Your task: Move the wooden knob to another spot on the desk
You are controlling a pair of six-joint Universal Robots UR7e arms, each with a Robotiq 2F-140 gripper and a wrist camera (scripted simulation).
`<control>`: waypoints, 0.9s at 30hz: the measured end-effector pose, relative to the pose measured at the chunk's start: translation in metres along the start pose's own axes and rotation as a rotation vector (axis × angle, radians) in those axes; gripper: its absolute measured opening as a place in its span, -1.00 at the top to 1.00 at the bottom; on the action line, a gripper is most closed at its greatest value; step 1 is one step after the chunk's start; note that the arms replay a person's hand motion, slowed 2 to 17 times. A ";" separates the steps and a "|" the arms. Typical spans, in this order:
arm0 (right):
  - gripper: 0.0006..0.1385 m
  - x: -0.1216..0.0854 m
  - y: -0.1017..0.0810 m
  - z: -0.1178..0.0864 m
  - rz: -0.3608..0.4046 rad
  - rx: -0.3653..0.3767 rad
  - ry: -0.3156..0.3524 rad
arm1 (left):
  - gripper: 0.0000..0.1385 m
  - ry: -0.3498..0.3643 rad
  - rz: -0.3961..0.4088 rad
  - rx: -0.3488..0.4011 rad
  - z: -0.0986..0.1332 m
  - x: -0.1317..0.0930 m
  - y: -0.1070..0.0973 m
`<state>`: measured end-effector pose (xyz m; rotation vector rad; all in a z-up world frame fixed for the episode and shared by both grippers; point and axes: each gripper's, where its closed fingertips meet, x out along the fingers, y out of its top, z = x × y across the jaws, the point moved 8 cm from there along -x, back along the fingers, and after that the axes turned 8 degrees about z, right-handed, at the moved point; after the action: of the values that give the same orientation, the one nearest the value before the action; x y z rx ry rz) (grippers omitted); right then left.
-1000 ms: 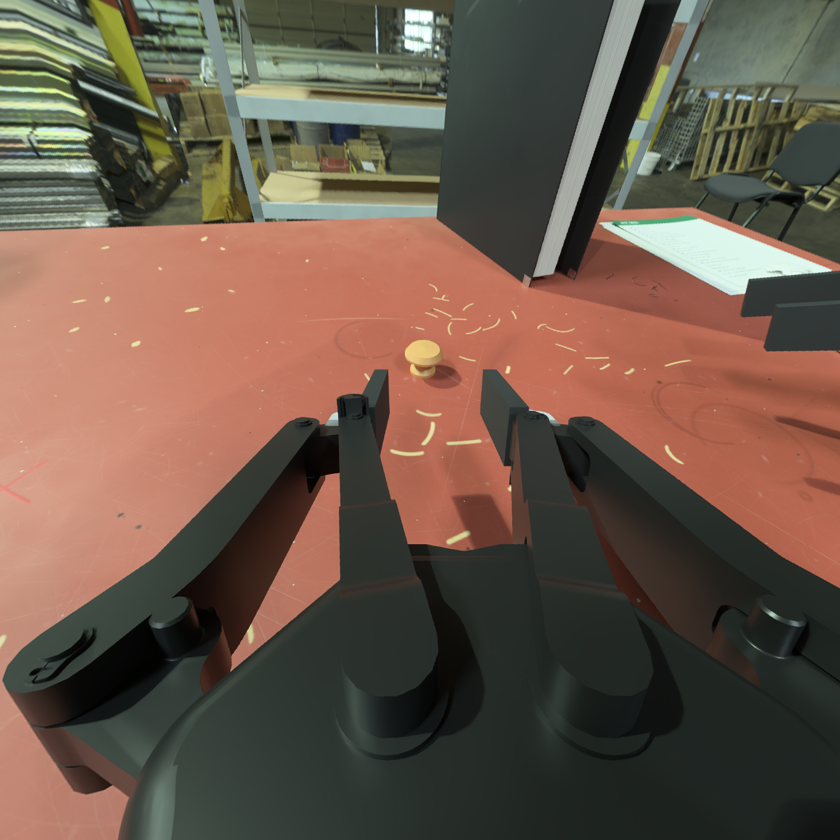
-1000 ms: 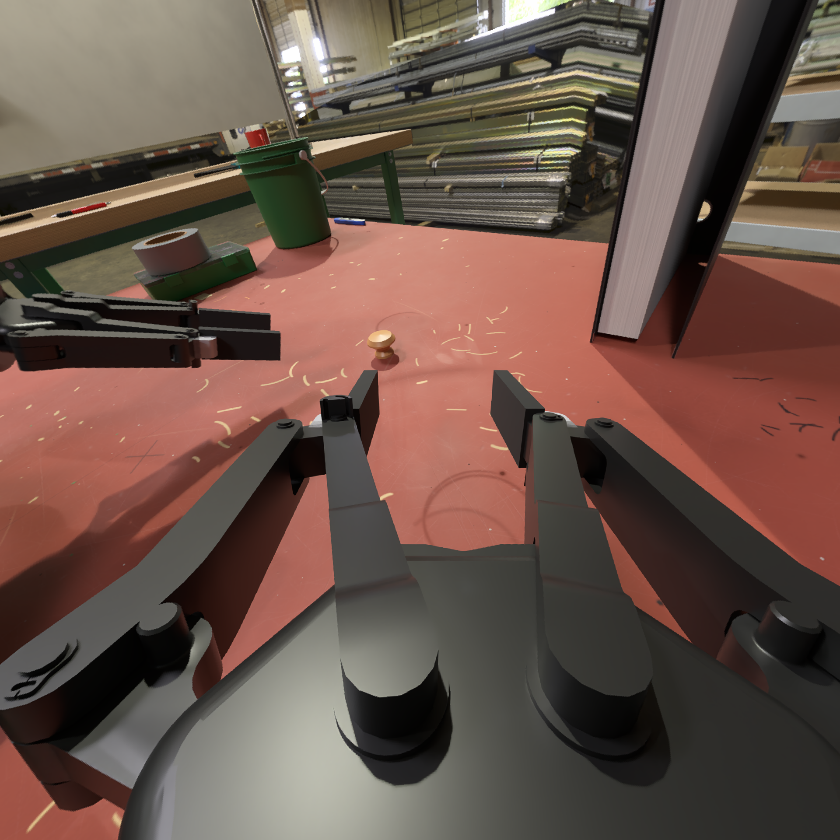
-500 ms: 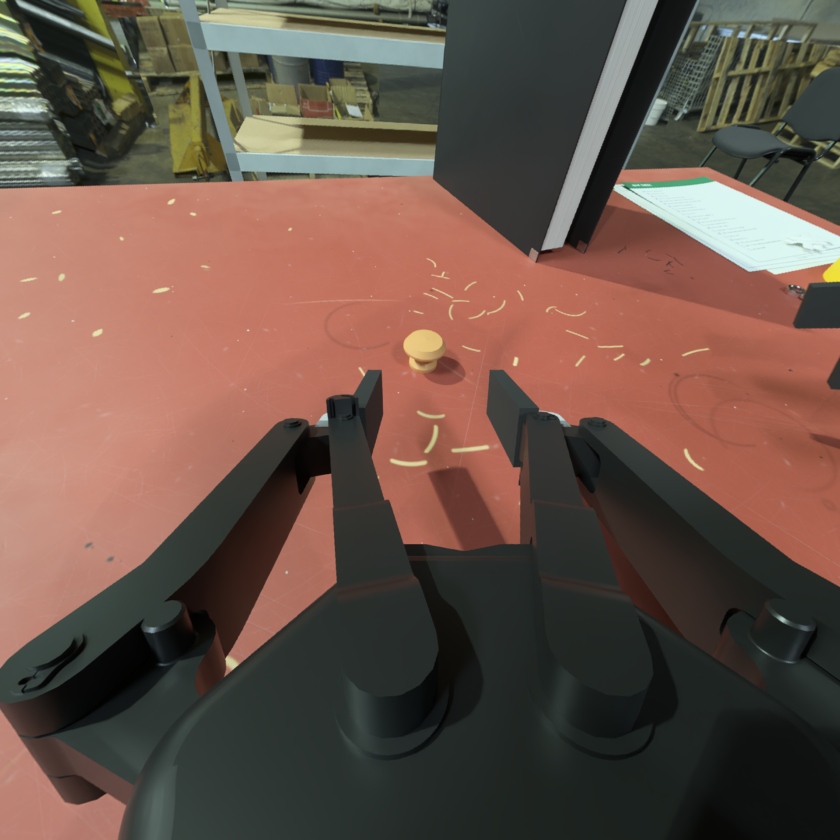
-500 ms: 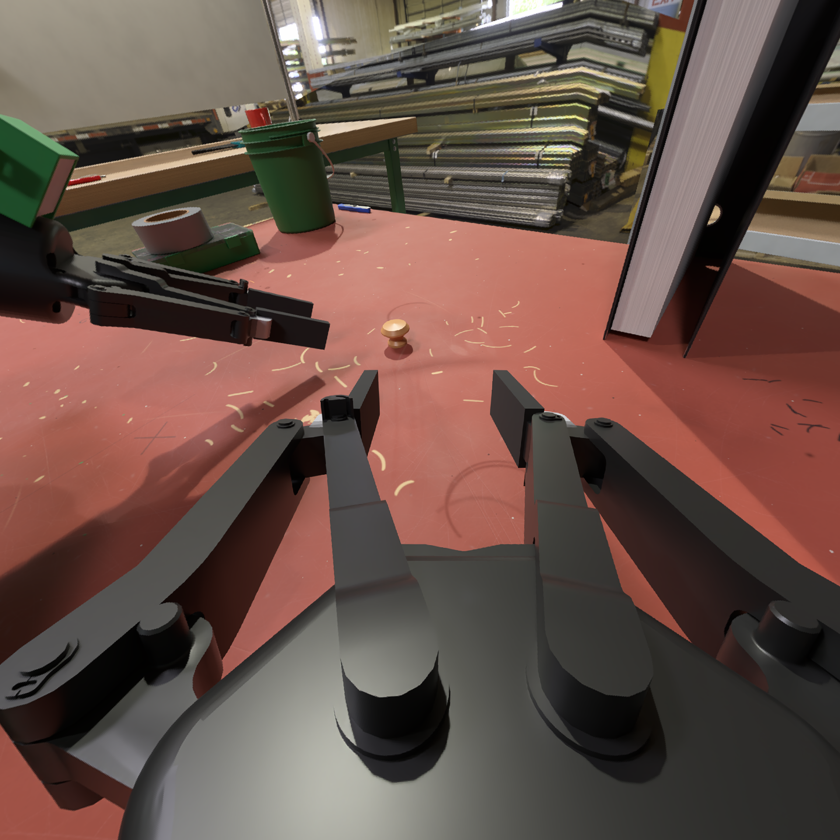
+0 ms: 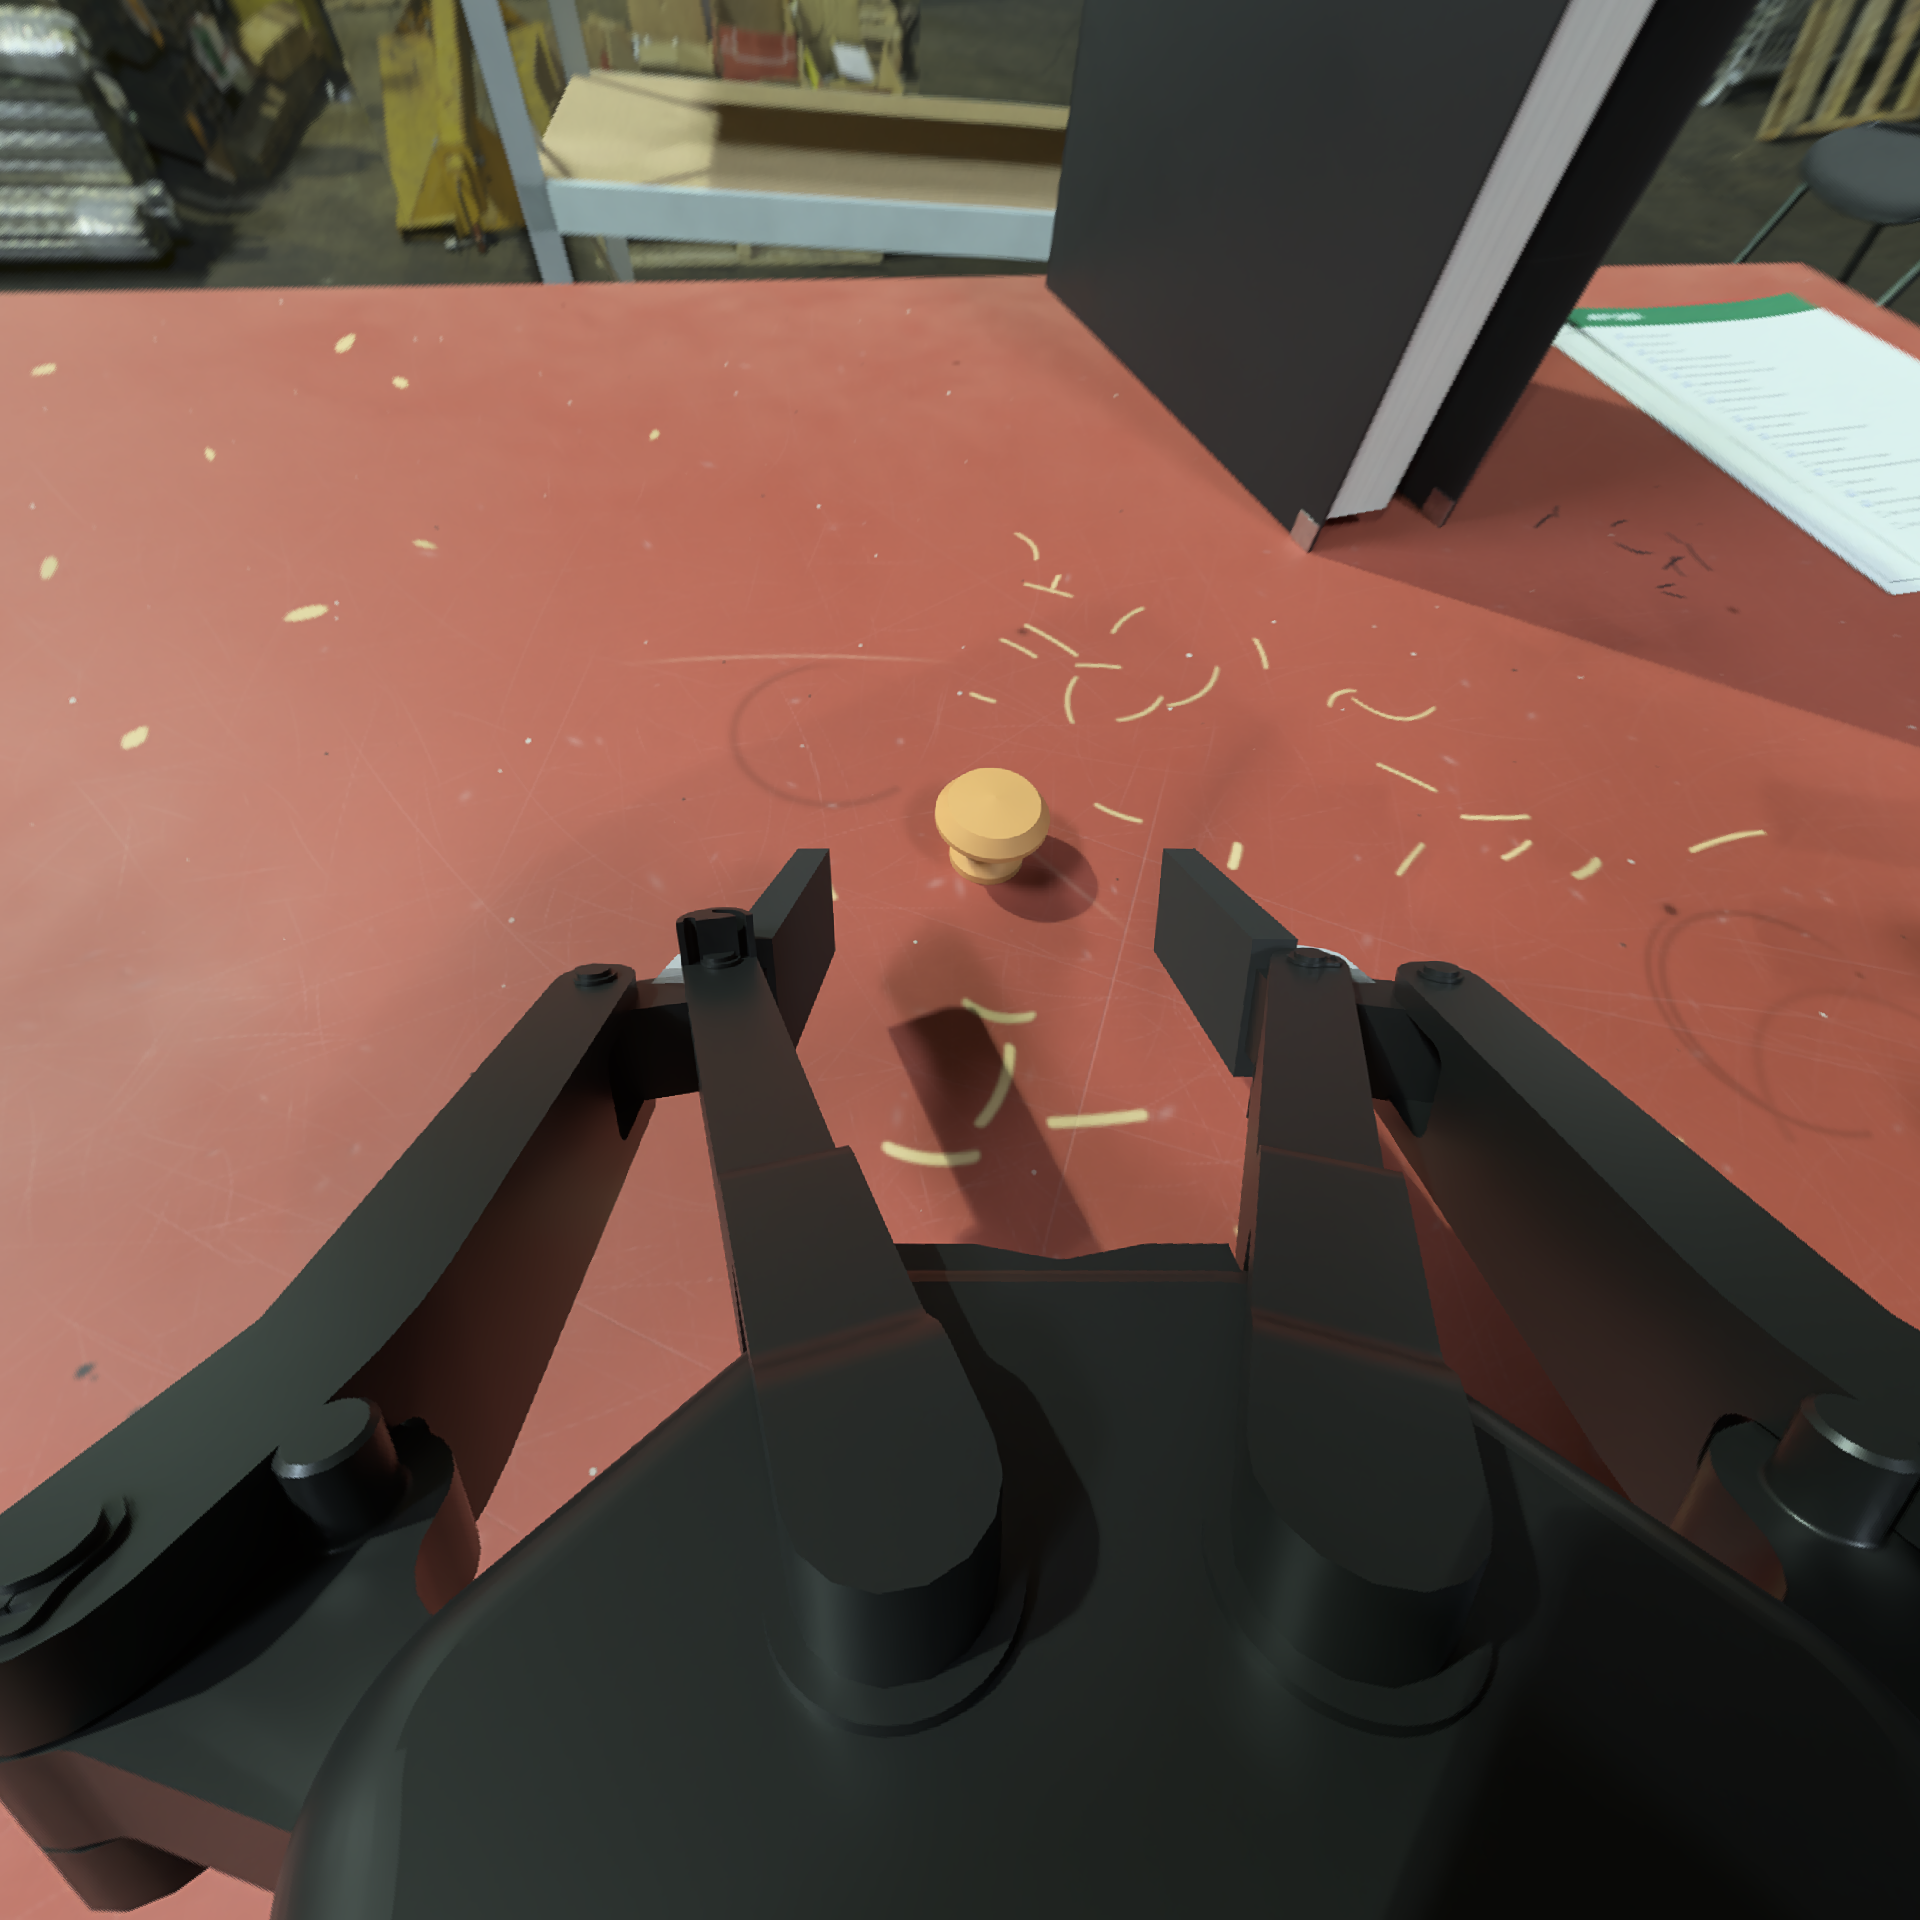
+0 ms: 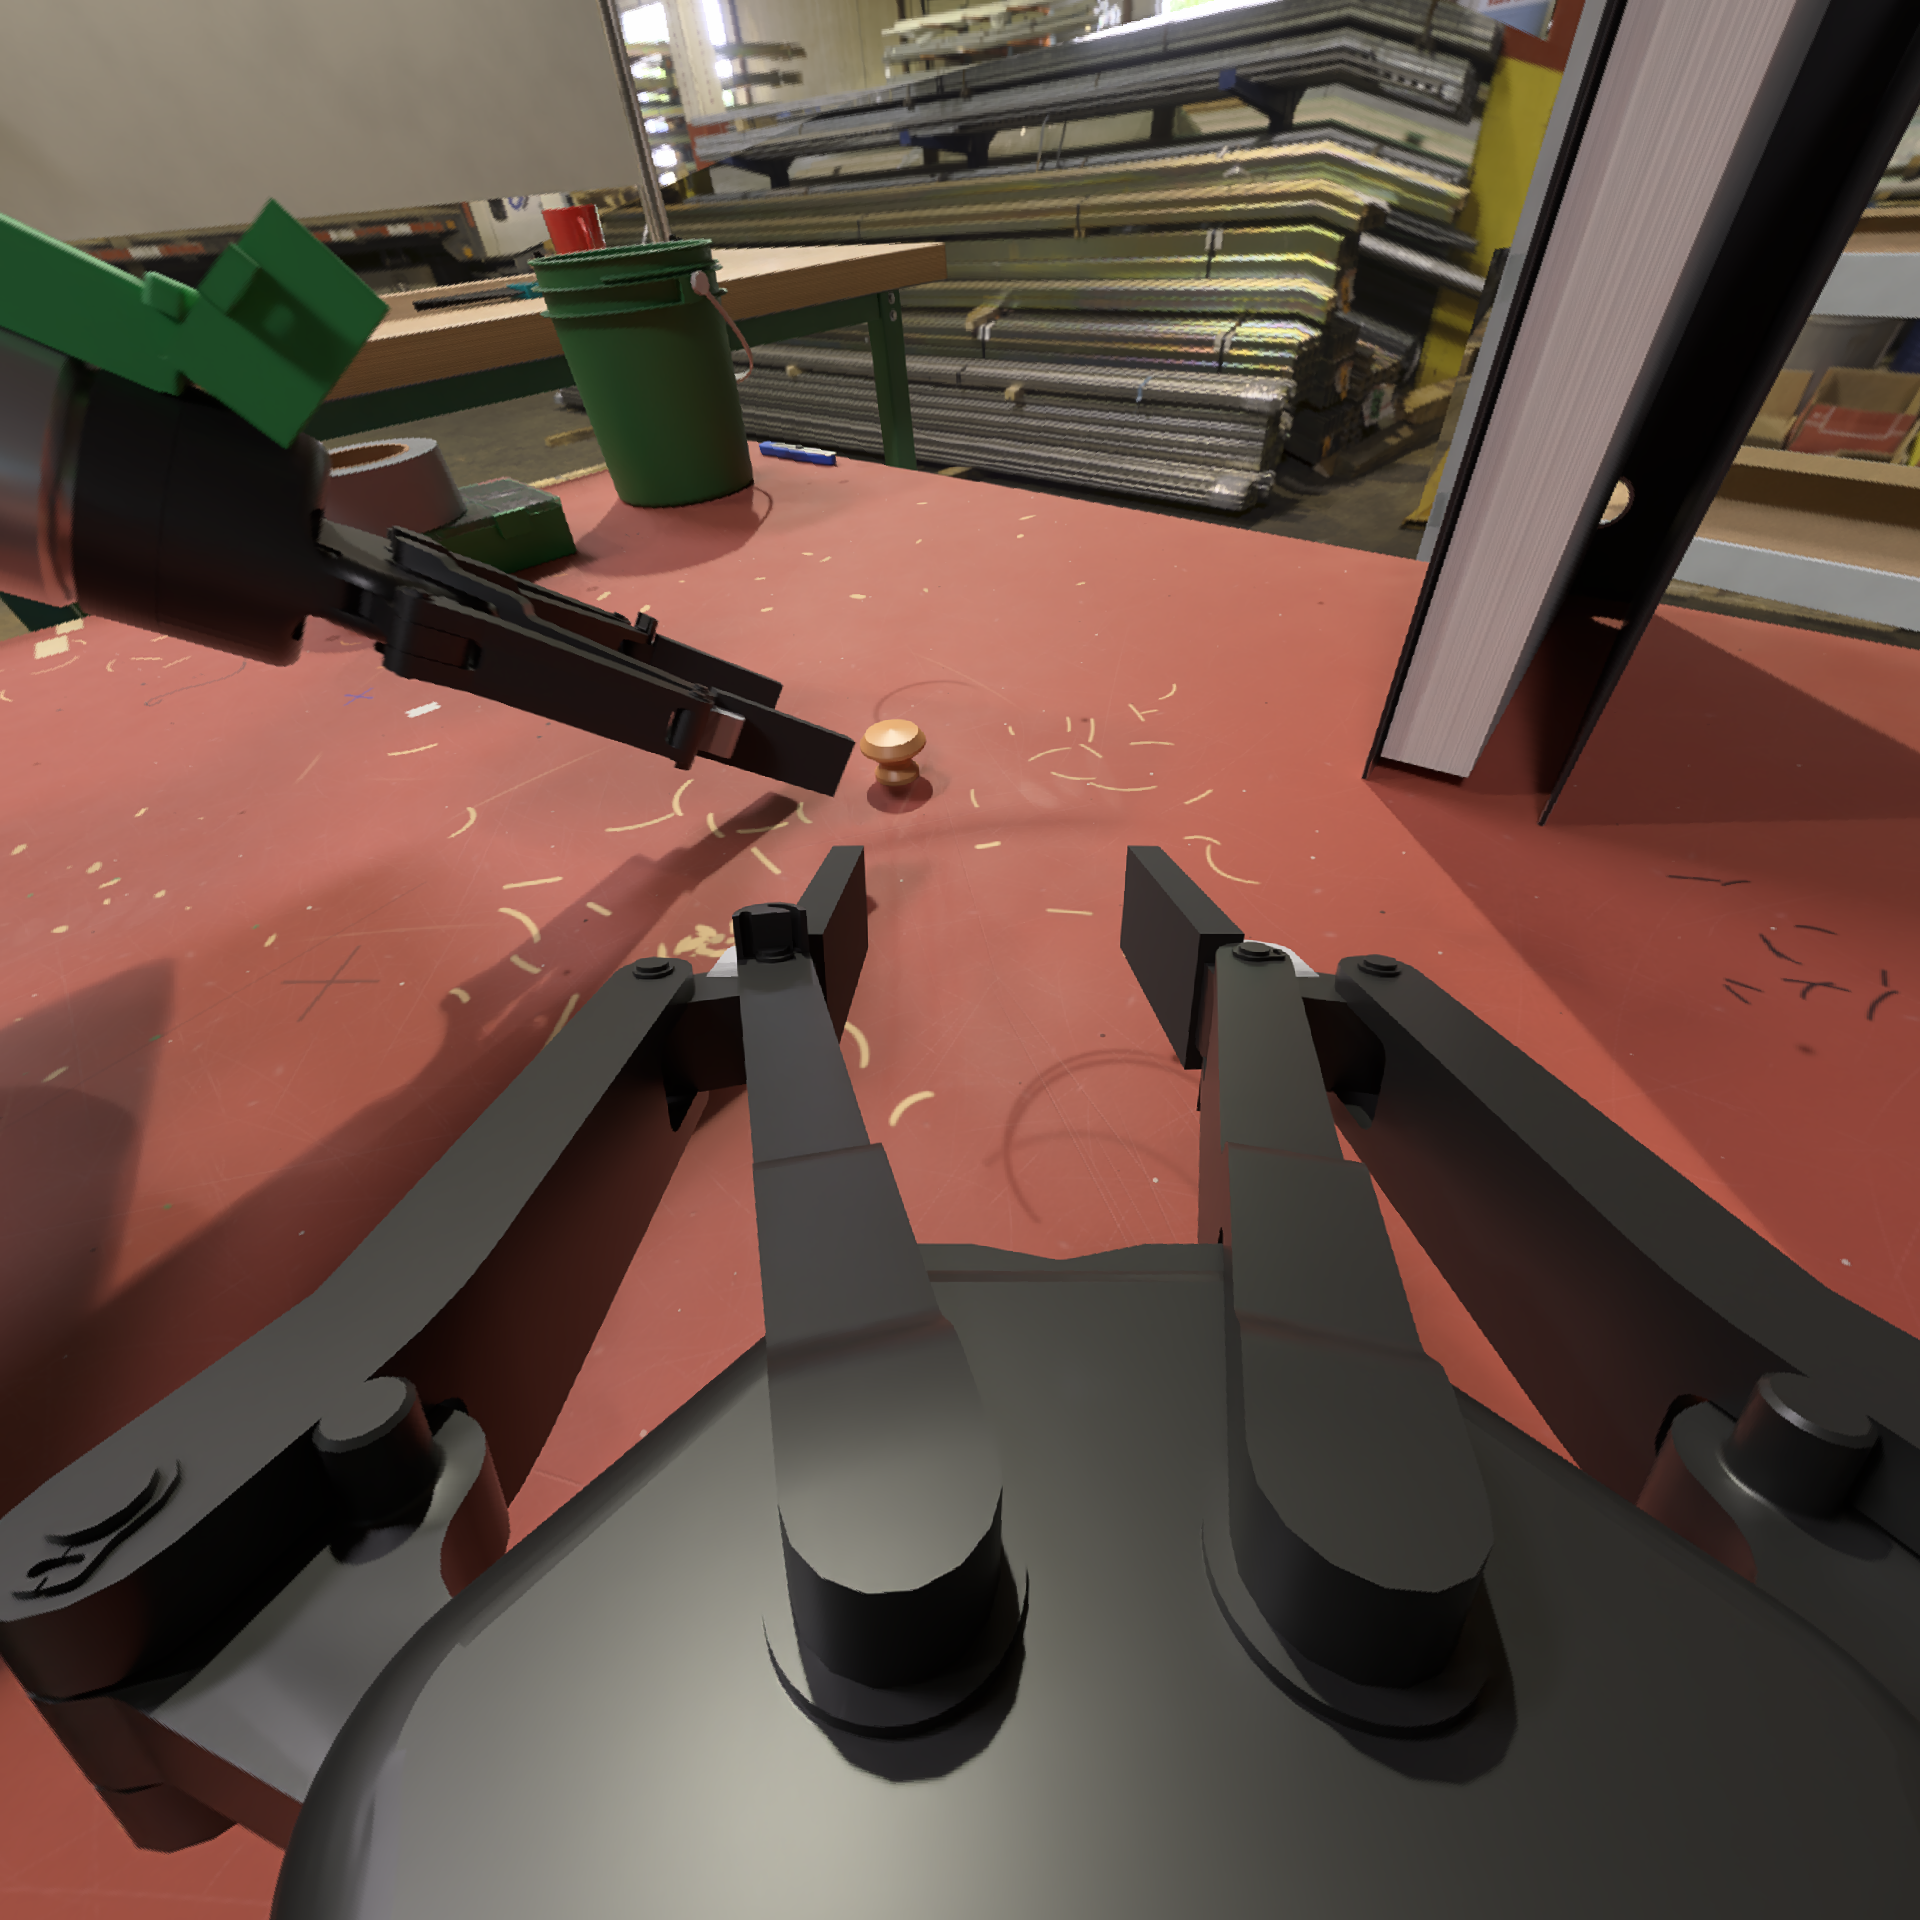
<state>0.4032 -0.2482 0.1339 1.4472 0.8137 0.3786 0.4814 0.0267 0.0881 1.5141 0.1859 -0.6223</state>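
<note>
1. Wooden knob (image 5: 987,823): upright on red desk (image 5: 416,831), stem down, just ahead of my left jaws, slightly left of centre of the gap. Not held.
2. Left gripper (image 5: 995,914): jaws wide apart, empty, tips just short of knob.
3. Right gripper (image 6: 995,909): jaws apart, empty, knob well ahead.
4. Step, est.: approach w/ left, pre-grasp.
5. Next: advance till jaws straddle knob, lower, clamp on cap.
6. Misc: wood shavings (image 5: 997,1081) under left jaws; dark upright book (image 5: 1299,260) far ahead-right.
</note>
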 end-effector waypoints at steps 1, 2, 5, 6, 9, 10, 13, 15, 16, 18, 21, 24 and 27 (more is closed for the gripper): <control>0.05 0.000 0.001 0.000 0.001 -0.001 0.000 | -0.19 0.012 -0.014 -0.008 0.001 0.003 0.000; 0.05 0.000 0.001 0.000 0.003 -0.002 -0.001 | -0.19 0.026 -0.025 -0.017 0.001 0.006 0.000; 0.05 0.000 0.002 -0.001 0.008 -0.005 -0.003 | -0.17 0.058 -0.045 -0.047 0.003 0.012 0.002; 0.05 0.000 0.002 -0.001 0.010 -0.006 -0.004 | -0.15 0.063 -0.045 -0.055 0.004 0.014 0.003; 0.05 0.000 0.002 -0.001 0.015 -0.007 -0.006 | -0.10 0.086 -0.034 -0.065 0.006 0.018 0.006; 0.05 0.000 0.002 -0.001 0.016 -0.006 -0.006 | -0.09 0.099 -0.028 -0.064 0.007 0.019 0.007; 0.05 0.000 0.000 0.000 0.018 -0.001 -0.002 | -0.06 0.139 -0.016 -0.055 0.008 0.023 0.010; 0.05 0.001 -0.001 0.001 0.019 0.005 0.002 | -0.06 0.159 -0.019 -0.046 0.011 0.026 0.010; 0.05 0.001 -0.002 0.001 0.019 0.008 0.004 | -0.06 0.169 -0.021 -0.041 0.012 0.028 0.011; 0.05 0.001 -0.004 0.002 0.016 0.015 0.011 | -0.07 0.188 -0.024 -0.028 0.014 0.031 0.012; 0.05 0.002 -0.006 0.003 0.014 0.023 0.024 | -0.07 0.216 -0.029 -0.005 0.018 0.036 0.014; 0.05 0.003 -0.008 0.004 0.014 0.028 0.034 | -0.07 0.239 -0.047 0.010 0.020 0.041 0.015; 0.05 0.003 -0.009 0.005 0.015 0.034 0.043 | -0.06 0.265 -0.082 0.010 0.019 0.046 0.014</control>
<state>0.4067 -0.2508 0.1241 1.4816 0.8483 0.4103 0.5220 -0.0049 0.0796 1.6022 0.4498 -0.4862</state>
